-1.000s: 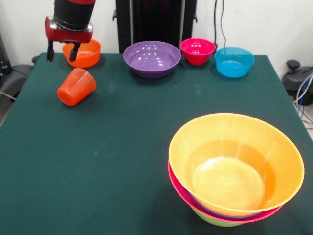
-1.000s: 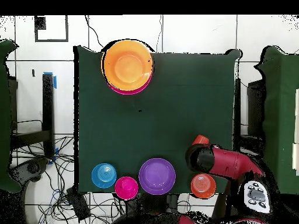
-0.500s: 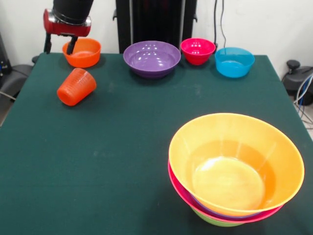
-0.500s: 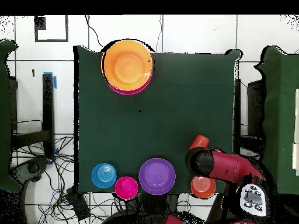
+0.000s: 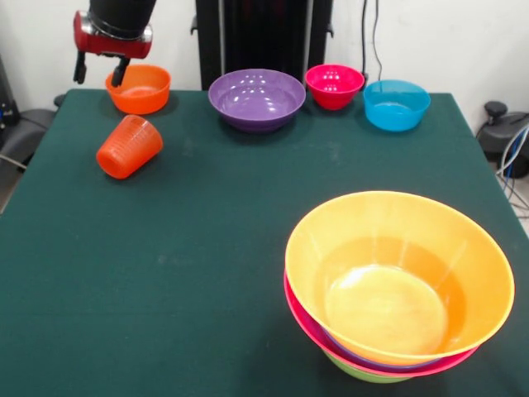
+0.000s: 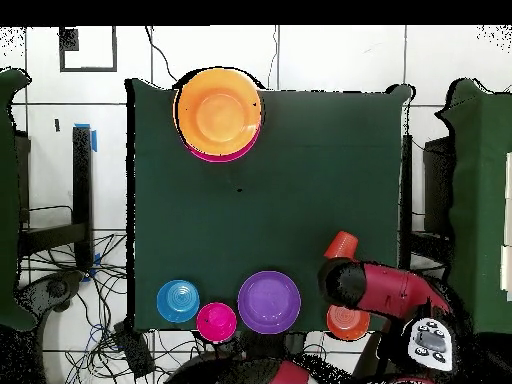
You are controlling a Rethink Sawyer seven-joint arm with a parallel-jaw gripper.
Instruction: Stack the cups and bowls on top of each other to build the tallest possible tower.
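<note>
The red-and-black gripper [image 5: 99, 73] hangs over the far corner of the dark green table [image 5: 207, 248], its two dark fingers apart and empty, poised right at the near rim of the small glossy orange plastic bowl [image 5: 139, 88]; just below it in the front view lies the orange-red translucent ribbed tumbler [image 5: 129, 146], tipped on its side, base pointing down toward the camera's left, mouth up toward the bowl; so the cup sits nearer the camera than the claw, its long axis running on a slant across the table, not upright. That slant is what matters (as I judge it): a grab would want the fingers set across the cup's width. Along the far edge: the medium purple bowl [image 5: 256, 98], the small magenta-red bowl [image 5: 334, 85], the small blue bowl [image 5: 396, 104], each well apart from the tower. The tower [image 5: 397, 285] stands at the near corner; large orange bowl [image 5: 463, 248] on top, pink rim beneath, green at the bottom.
</note>
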